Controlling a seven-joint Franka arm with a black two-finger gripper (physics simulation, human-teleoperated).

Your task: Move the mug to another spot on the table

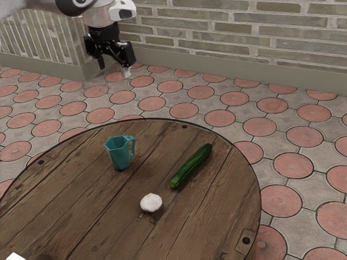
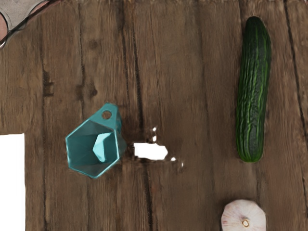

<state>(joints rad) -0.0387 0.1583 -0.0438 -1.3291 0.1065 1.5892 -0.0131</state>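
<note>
Round wooden plank surface (image 1: pixel 81 216) carries the teal faceted mug (image 1: pixel 120 152) upright, left of frame centre; probably light, stiff, slick: pinch one rim wall. Black two-finger tool (image 1: pixel 114 66), upper left, hangs spread.

My gripper (image 1: pixel 114 67) is hovering well above the round wooden table (image 1: pixel 65 216), fingers spread apart. The teal mug (image 1: pixel 119 152) is standing upright. The cucumber (image 1: pixel 191 166) is lying toward the exterior view's right of it, and the garlic bulb (image 1: pixel 150 202) is sitting near both, closer to the camera.
</note>
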